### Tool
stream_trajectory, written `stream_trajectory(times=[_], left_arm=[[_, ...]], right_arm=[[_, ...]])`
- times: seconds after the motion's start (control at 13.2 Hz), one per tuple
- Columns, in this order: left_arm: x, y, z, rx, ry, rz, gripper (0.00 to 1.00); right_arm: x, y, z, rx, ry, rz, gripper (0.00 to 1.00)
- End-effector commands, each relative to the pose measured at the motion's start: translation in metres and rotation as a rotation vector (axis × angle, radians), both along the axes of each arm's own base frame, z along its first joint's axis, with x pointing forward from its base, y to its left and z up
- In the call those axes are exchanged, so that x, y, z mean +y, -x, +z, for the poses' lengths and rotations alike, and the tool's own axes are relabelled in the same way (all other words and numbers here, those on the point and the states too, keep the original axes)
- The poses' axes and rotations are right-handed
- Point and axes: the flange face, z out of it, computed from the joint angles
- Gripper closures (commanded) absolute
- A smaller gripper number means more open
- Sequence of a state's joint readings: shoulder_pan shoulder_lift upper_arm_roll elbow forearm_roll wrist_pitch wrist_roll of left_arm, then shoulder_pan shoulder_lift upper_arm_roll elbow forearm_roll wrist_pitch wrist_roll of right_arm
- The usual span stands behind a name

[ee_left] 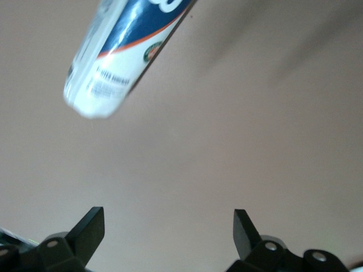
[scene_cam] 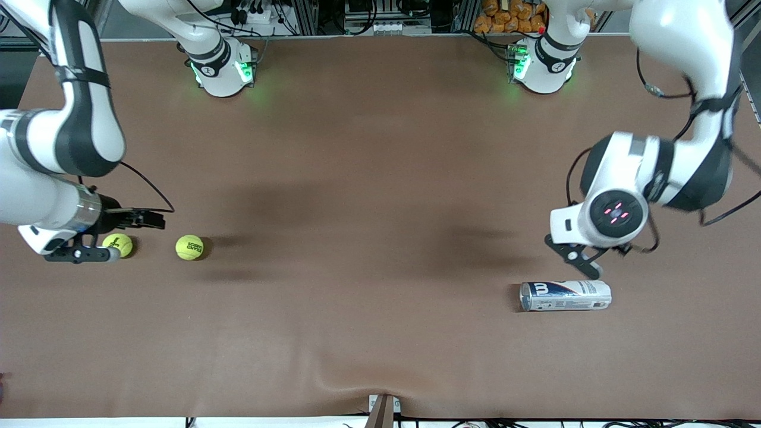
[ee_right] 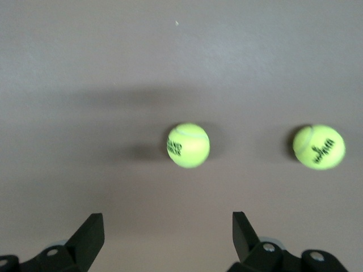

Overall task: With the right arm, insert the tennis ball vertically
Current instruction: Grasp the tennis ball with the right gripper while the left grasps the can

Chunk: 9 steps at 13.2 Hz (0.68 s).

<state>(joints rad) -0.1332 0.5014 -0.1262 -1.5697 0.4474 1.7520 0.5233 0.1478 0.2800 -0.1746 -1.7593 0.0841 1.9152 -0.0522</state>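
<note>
Your front view shows the can (scene_cam: 565,295) lying on its side on the brown surface (scene_cam: 368,249), under the open left claw (scene_cam: 575,257). Your right wrist view shows both balls (ee_right: 188,145) (ee_right: 319,147) with black lettering too blurred to read. The right claw (scene_cam: 122,236) hangs open above one ball.

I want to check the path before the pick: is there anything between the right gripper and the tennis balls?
Nothing visible is in the way. The right gripper hangs open over the table at the right arm's end. One tennis ball lies partly under it, and the second tennis ball lies beside it on bare table.
</note>
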Motion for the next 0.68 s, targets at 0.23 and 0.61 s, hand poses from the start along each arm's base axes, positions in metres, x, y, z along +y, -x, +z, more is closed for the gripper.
stream_trajectory(times=[0.23, 0.61], left_arm=[[0.001, -0.030, -0.100, 0.076, -0.070, -0.414, 0.00], [-0.005, -0.034, -0.116, 0.086, -0.166, -0.577, 0.00]], right_arm=[[0.030, 0.002, -0.066, -0.083, 0.001, 0.125, 0.00], [0.019, 0.002, -0.081, -0.058, 0.006, 0.112, 0.00]])
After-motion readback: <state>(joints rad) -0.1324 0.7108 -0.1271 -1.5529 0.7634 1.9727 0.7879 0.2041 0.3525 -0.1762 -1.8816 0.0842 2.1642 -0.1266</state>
